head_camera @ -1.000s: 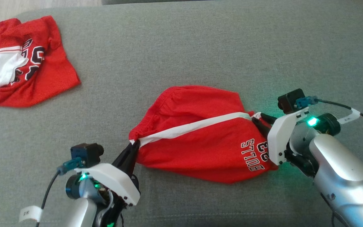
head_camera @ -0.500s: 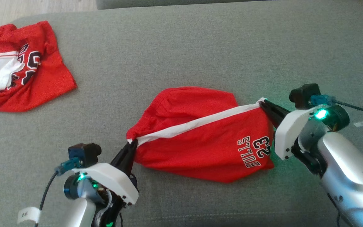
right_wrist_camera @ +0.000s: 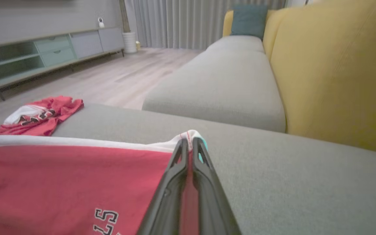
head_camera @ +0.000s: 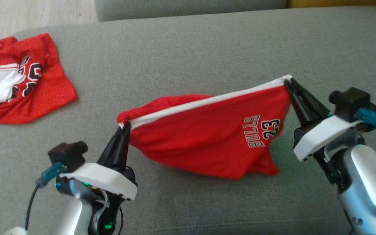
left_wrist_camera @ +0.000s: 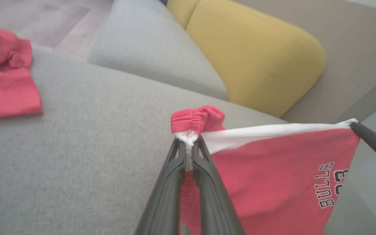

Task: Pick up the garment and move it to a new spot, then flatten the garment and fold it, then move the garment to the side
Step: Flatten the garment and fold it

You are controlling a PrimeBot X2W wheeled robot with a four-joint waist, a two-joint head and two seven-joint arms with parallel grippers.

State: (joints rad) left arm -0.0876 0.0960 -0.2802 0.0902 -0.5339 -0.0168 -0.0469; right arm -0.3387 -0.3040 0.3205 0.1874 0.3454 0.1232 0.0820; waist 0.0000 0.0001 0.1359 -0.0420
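1. Head view, hazard: left gripper (head_camera: pixel 125 126) and right gripper (head_camera: pixel 288 81), each clamped shut on one end of the white-banded edge of the shorts (head_camera: pixel 207 140), bite only thin corners. A hard outward pull would likely slip one free.
2. Hazard: the sagging lower hem may drag and bunch on the sofa seat (head_camera: pixel 188 49).
3. Item: shorts, red, "BULLS 23" print, strung between both grippers low over the seat, waistband bunched at the left end.
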